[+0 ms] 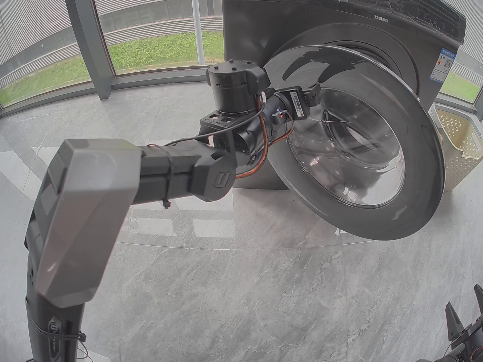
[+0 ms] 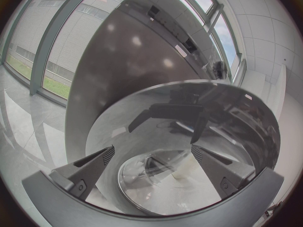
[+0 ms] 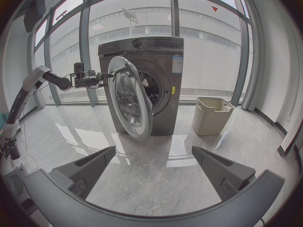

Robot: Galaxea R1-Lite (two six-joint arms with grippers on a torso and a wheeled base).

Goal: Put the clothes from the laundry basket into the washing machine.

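The grey washing machine (image 1: 322, 21) stands ahead with its round door (image 1: 362, 142) swung partway open. My left gripper (image 1: 316, 95) is at the door's upper edge, on its outer side; it is open (image 2: 153, 152) with nothing between its fingers, which face the shiny door (image 2: 176, 117). The cream laundry basket (image 1: 460, 144) stands on the floor to the right of the machine; what it holds is hidden. My right gripper (image 1: 465, 323) hangs low at the right, well back from the machine and open (image 3: 153, 152). From there I see the machine (image 3: 157, 66), basket (image 3: 212, 114) and left gripper (image 3: 105, 76).
Glossy grey tile floor (image 1: 241, 287) spreads in front of the machine. Tall windows (image 1: 151, 26) run behind and to the left. The open door juts out over the floor between my arms.
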